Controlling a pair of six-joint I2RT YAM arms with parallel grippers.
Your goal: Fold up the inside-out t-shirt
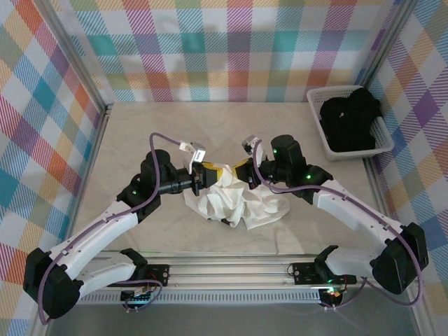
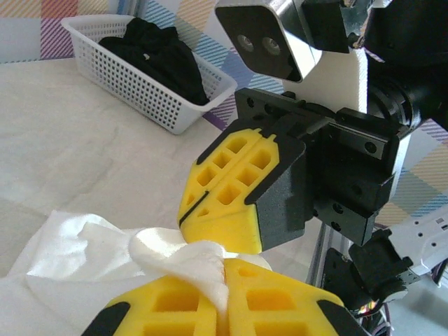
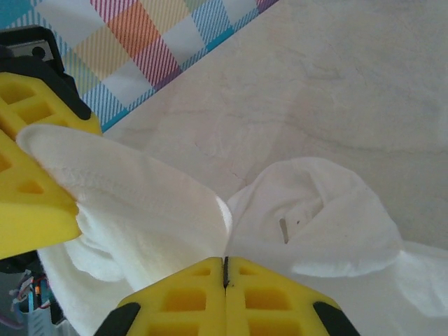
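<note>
Over at two o'clock on the worktop (image 1: 210, 133) sits the white basket (image 1: 383, 140), tucked into the far right corner, with the black garment (image 1: 350, 122) heaped inside it. It is well apart from the action. Checked walls (image 1: 210, 49) close in the far side and both flanks.

Nothing lies between the basket and the centre. The crowding is in the middle, where both arms lean in and their wrists nearly meet above the cloth, a purple cable (image 1: 164, 136) looping over the left one.

The inside-out t-shirt (image 1: 241, 204) is at the centre of the worktop, a shade toward six o'clock. It is a crumpled white heap, bunched and folded on itself, with no sleeve or collar that can be told apart. A loose lobe spills toward four o'clock.

The left gripper (image 1: 204, 175) bites at the heap's eleven o'clock edge. From its own wrist, the yellow fingers (image 2: 175, 308) are pressed together with a ridge of white cloth pinched between them.

The right gripper (image 1: 241, 175) comes in at twelve o'clock, just beside the other. Its fingers (image 3: 182, 301) are fully closed, seam tight, with cloth billowing out on either side of the tips, so it has hold of the t-shirt too.
</note>
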